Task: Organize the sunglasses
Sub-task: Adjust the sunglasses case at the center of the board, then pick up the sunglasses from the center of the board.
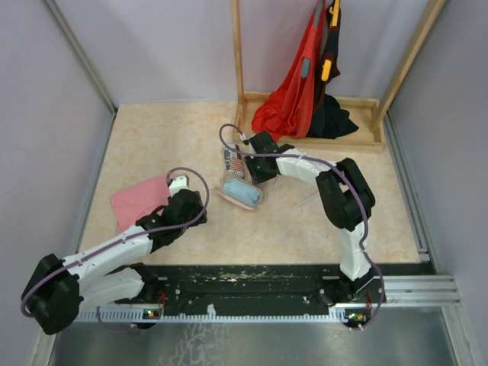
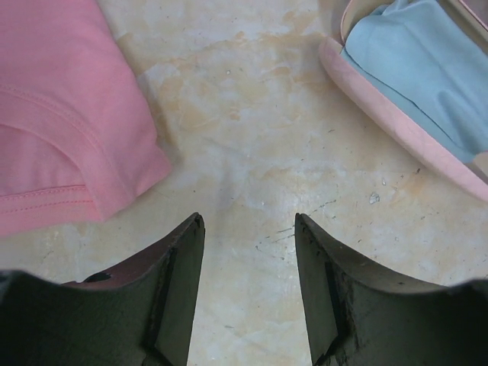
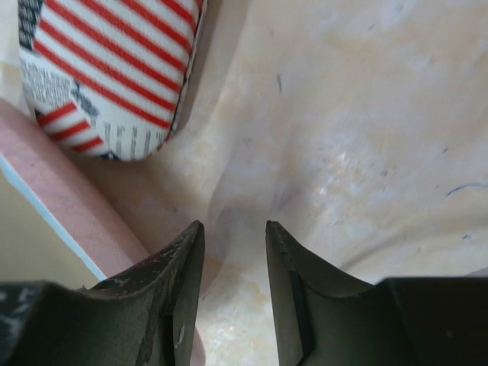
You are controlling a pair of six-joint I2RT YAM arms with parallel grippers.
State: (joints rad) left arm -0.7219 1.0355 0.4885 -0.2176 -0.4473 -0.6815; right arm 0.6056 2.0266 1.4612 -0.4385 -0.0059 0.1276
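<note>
Neither pair of sunglasses shows clearly. A faint thin grey shape lies on the table by the right arm, too small to identify. My left gripper is open and empty, low over bare table, between a pink cloth and an open pink case holding a light-blue cloth. My right gripper is open and empty, just right of the flag-printed case and the pink case's edge.
The pink cloth lies at the left. The pink case and flag case sit mid-table. A wooden rack with red and black bags stands at the back right.
</note>
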